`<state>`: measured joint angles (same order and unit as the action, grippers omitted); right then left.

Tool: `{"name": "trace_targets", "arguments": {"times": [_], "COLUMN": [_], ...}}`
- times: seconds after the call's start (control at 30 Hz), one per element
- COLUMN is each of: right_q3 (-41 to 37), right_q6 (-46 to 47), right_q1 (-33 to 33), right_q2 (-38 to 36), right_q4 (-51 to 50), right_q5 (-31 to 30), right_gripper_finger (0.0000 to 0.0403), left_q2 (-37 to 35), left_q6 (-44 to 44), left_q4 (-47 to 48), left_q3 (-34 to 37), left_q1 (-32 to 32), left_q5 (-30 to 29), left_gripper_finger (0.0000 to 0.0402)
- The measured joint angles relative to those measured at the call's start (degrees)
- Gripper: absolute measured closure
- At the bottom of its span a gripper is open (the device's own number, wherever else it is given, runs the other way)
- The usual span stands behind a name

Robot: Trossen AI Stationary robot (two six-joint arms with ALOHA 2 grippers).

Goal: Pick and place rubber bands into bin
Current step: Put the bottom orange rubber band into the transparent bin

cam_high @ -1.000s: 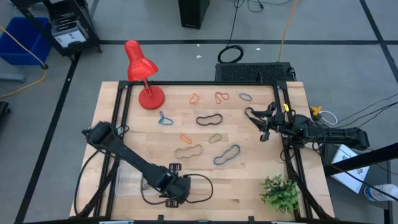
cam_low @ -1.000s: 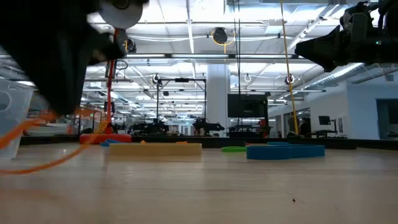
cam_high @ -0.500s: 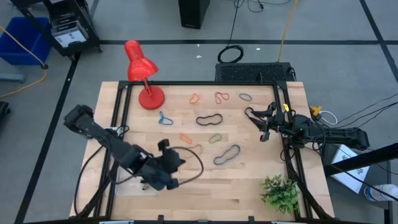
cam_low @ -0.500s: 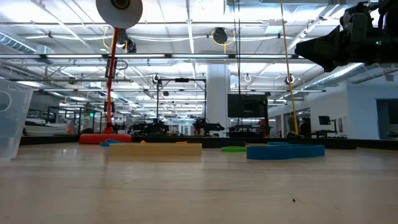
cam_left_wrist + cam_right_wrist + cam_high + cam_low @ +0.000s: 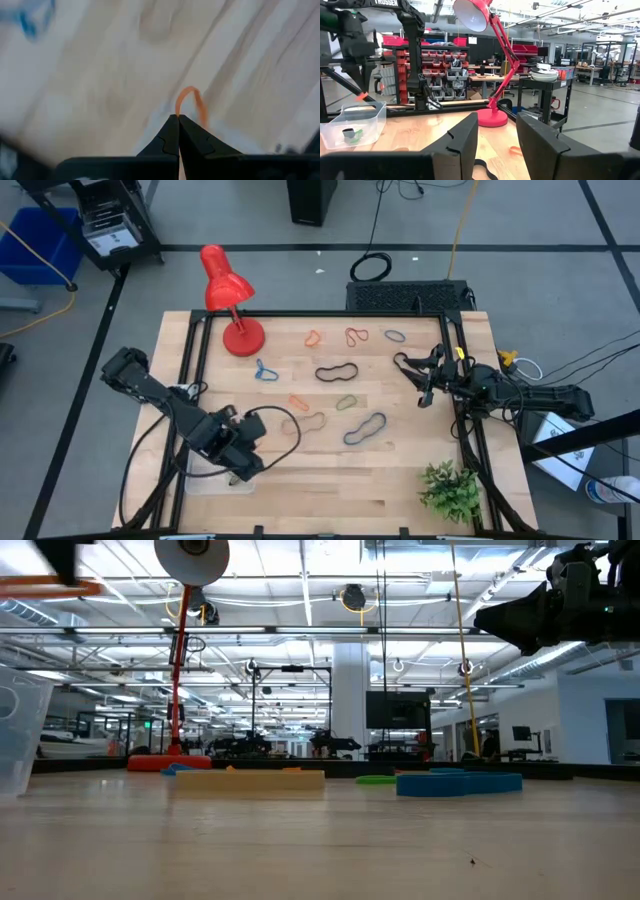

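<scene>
My left gripper (image 5: pixel 240 463) is shut on an orange rubber band (image 5: pixel 190 100), high above the clear bin (image 5: pixel 210 478) at the table's near left. The band also shows at the top left of the low view (image 5: pixel 50 586). The bin (image 5: pixel 355 122) holds a black and a green band (image 5: pixel 350 134). My right gripper (image 5: pixel 425 385) is open and empty, held above the table's right side. Several more bands lie flat on the wood: blue (image 5: pixel 265 370), black (image 5: pixel 338 371), tan (image 5: pixel 303 422), dark blue (image 5: pixel 365 429) and others. My left gripper pinches the orange band between its two shut fingertips (image 5: pixel 172 131). A small loop of the band (image 5: pixel 186 96) sticks out beyond the tips. The fingers point down toward the table. The band is lifted clear of the table.
A red desk lamp (image 5: pixel 228 300) stands at the far left. A small green plant (image 5: pixel 450 490) stands at the near right corner. A black cable loop (image 5: pixel 280 430) hangs by my left arm. Black frame rails run along the table's left and right sides.
My left gripper has risen from the table's near edge and gone toward the left, to above the bin, staying shut. The orange band, which trailed on the wood, is now lifted clear.
</scene>
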<state>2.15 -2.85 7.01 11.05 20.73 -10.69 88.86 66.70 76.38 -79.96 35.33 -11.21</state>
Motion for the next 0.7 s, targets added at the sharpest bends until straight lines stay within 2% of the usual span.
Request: {"name": "trace_targets", "arguments": {"times": [0.1, 0.3, 0.7], "right_q3": [0.0, 0.0, 0.0], "right_q6": [0.0, 0.0, 0.1], "right_q1": [0.0, 0.0, 0.0], "right_q2": [0.0, 0.0, 0.0], "right_q4": [0.0, -0.1, -0.1], "right_q5": [0.0, 0.0, 0.0], "right_gripper_finger": [0.0273, 0.0273, 0.0273], "left_q2": [0.0, 0.0, -0.1], "left_q6": [7.1, 16.1, 23.1], "left_q4": [4.7, 4.4, -16.9], "left_q3": [0.0, 1.4, 18.6], "left_q1": [2.4, 8.0, 10.5], "left_q5": [4.9, 4.4, 10.7], "left_gripper_finger": [0.0398, 0.0398, 0.0398]}}
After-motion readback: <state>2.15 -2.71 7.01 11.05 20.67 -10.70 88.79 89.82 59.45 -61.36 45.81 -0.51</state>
